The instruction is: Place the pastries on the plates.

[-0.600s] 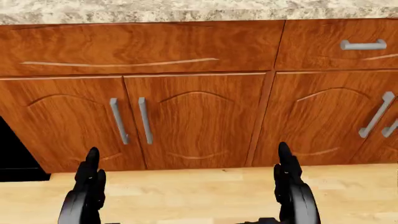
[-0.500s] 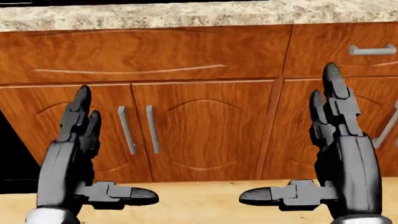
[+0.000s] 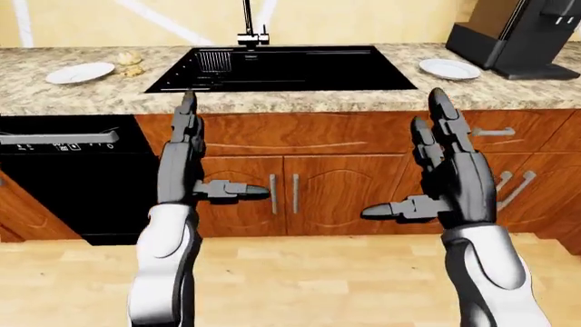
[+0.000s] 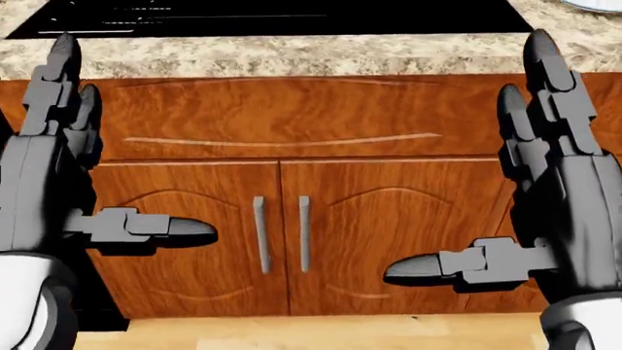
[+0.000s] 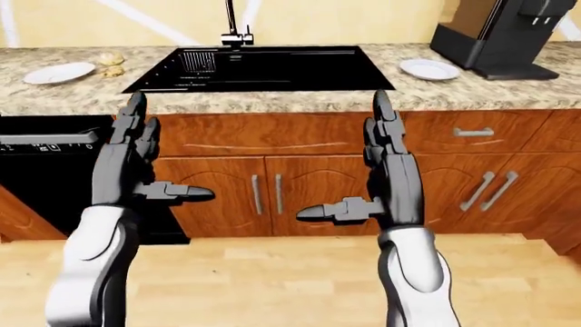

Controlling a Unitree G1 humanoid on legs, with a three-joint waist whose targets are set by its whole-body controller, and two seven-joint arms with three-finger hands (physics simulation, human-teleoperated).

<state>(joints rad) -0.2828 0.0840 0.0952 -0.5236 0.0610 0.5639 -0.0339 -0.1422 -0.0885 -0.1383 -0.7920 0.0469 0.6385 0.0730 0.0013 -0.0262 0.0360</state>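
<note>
Two pale pastries (image 3: 130,59) (image 3: 134,70) lie on the granite counter (image 3: 82,95) at the view's upper left, right of a white plate (image 3: 80,72). A second white plate (image 3: 449,68) sits at the upper right, beside the coffee machine. My left hand (image 3: 225,151) and right hand (image 3: 404,157) are held upright before the cabinet doors, below the counter edge. Their fingers point up and their thumbs point inward. Both are open and hold nothing. Neither is near the pastries.
A black sink (image 3: 281,68) with a tap fills the counter's middle. A black coffee machine (image 3: 522,34) stands at the top right. A black dishwasher (image 3: 63,177) sits at the left under the counter. Wooden cabinet doors (image 3: 336,194) and a pale wood floor (image 3: 300,279) lie below.
The head view has swung upward, bringing the sink rim into view. Both hands have risen from the bottom edge to stand upright, open, before the cabinets.
</note>
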